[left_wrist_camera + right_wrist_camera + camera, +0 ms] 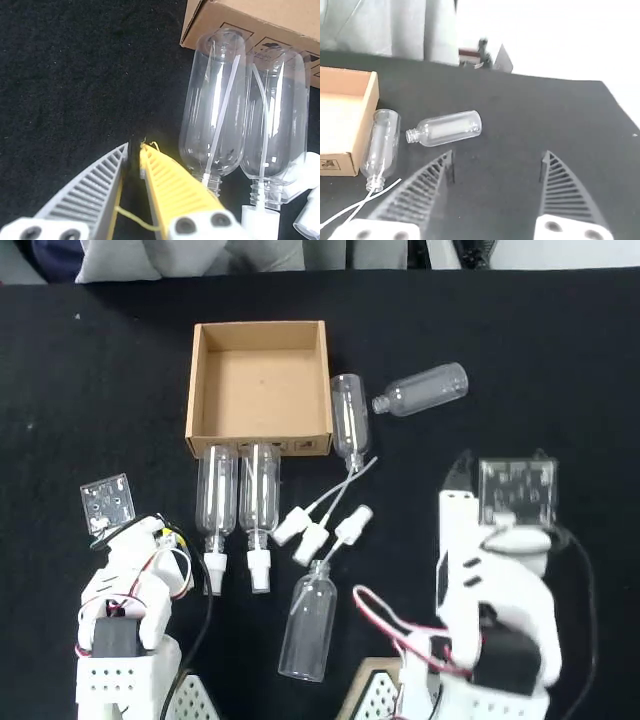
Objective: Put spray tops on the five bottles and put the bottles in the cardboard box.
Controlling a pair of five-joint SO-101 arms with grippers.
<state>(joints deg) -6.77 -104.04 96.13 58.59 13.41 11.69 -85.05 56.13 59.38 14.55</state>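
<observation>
Closed, empty left gripper (134, 147) sits beside two spray-topped bottles (215, 100). The partly open right gripper (497, 160) could nudge the uncapped bottle (445, 128) ahead, rolling it.

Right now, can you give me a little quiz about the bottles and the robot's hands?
1. True or false: a bottle is already inside the cardboard box.
2. How many bottles have a spray top on?
3. Which hand is open? A) left B) right C) both

Key
1. False: the box is empty.
2. Two: the capped bottles lying side by side in front of the box.
3. B: the right hand is open; the left hand is shut.
</observation>
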